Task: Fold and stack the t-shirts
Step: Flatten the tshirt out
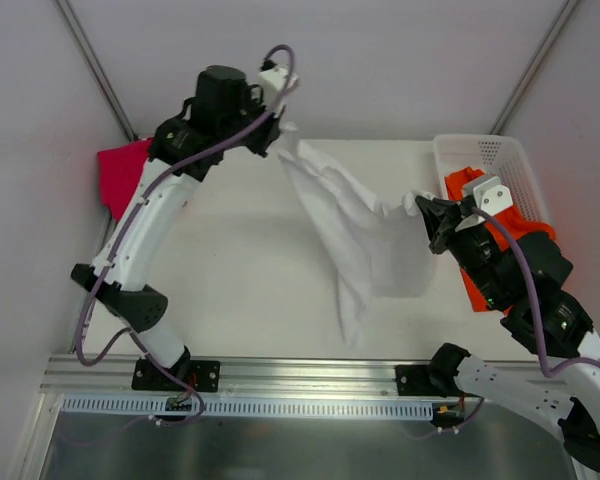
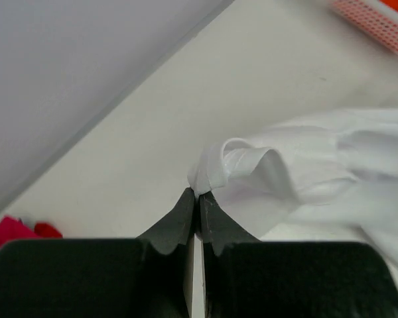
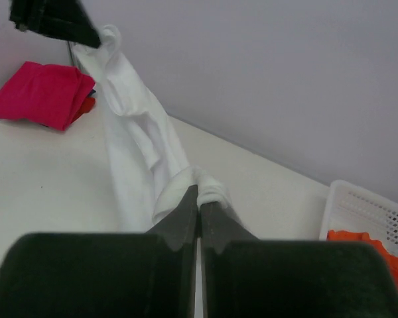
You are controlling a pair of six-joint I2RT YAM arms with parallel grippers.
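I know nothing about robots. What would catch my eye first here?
A white t-shirt strung across the middle: the left gripper pinches one end at the back, and the right gripper pinches the other beside the white basket on the right. Then the colours: a magenta-red t-shirt at the far left and an orange t-shirt in the basket.

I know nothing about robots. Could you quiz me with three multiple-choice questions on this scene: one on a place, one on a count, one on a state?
1. Where is the magenta-red t-shirt? A) in the air B) at the table's far left corner C) mid-table
2. How many grippers hold the white t-shirt? A) none B) one C) two
3. The left gripper's jaws are: A) wide open B) shut on cloth C) hidden
Answers: B, the top view shows it there; C, the right gripper pinches a fold too; B, they clamp a white fold.
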